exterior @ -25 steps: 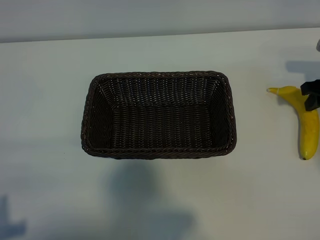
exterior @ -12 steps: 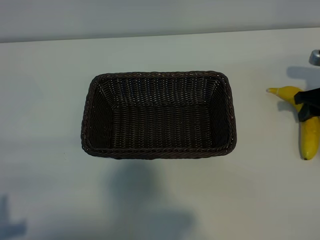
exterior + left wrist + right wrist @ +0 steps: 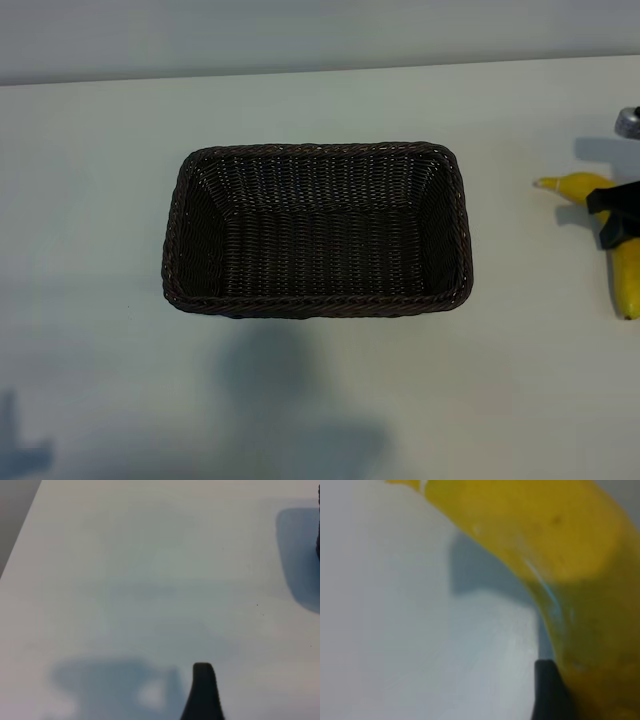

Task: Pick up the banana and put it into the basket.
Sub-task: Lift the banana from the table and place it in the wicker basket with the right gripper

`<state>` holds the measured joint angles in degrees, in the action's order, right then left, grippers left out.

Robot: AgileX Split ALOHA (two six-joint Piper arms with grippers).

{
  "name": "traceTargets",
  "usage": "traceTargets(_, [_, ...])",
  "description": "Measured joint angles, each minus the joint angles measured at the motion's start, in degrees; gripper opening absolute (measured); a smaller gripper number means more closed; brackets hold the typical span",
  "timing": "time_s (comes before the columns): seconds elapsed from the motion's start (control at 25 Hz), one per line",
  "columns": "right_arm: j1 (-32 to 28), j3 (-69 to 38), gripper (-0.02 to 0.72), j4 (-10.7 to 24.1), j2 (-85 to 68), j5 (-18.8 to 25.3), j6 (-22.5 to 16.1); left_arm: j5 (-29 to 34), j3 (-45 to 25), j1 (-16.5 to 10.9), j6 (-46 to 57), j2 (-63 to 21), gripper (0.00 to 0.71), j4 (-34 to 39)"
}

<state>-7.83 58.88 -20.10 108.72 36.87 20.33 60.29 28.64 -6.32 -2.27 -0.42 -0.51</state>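
The curved bright-yellow banana (image 3: 617, 236) lies directly between the right gripper (image 3: 620, 215)'s jaws, its long axis crossing them, though whether they grip yet I cannot tell.

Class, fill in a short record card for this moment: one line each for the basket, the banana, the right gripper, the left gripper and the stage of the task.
basket: dark woven, mid-table, nothing inside
banana: on the table, right of the basket, apart from it
right gripper: down over the banana's middle, one finger beside the fruit; grip not confirmed
left gripper: only one dark fingertip seen, over bare table, holding nothing
stage: banana not yet lifted
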Motion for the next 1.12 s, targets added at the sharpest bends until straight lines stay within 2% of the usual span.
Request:
traceTargets(0.16, [0.00, 2.08, 0.420, 0.22, -4.92, 4.08, -0.16, 0.00, 0.00, 0.00, 0.00, 0.00, 0.587, 0.00])
traceTargets(0.4, [0.21, 11.92, 0.420, 0.27, -7.96, 17.17, -1.01, 0.00, 0.00, 0.00, 0.00, 0.00, 0.587, 0.00])
traceTargets(0.52, [1.89, 15.65, 0.420, 1.57, -7.96, 21.57, -1.27, 0.00, 0.00, 0.00, 0.00, 0.00, 0.587, 0.00])
traceTargets(0.72, [9.64, 19.95, 0.420, 2.08, -7.42, 23.46, -1.32, 0.00, 0.00, 0.00, 0.00, 0.00, 0.587, 0.00])
traceTargets(0.84, [15.60, 24.02, 0.420, 2.94, -5.28, 26.22, -1.94, 0.00, 0.00, 0.00, 0.00, 0.00, 0.587, 0.00])
traceTargets(1.12, [29.43, 34.36, 0.420, 8.33, 0.05, 29.03, -1.85, 0.00, 0.00, 0.00, 0.00, 0.00, 0.587, 0.00])
